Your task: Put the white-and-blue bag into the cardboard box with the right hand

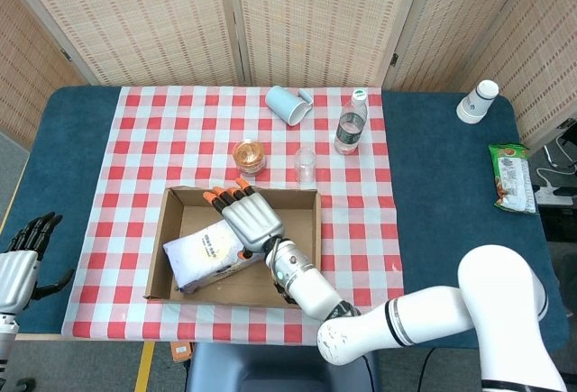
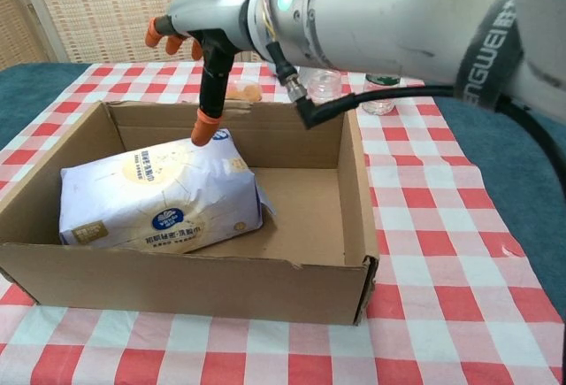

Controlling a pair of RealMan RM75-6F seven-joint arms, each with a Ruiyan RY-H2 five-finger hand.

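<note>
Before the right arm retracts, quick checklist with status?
1. white-and-blue bag inside cardboard box, lying on its floor: ok.
2. right hand released: ok, fingers spread above the bag, holding nothing.
3. Thumb tip clear of the bag: cannot tell, it sits right at the bag's top edge in the chest view.
4. Upward retreat path free of the box walls: ok, hand is above the rim.
5. left hand out of the way: ok, at the table's left edge.
</note>
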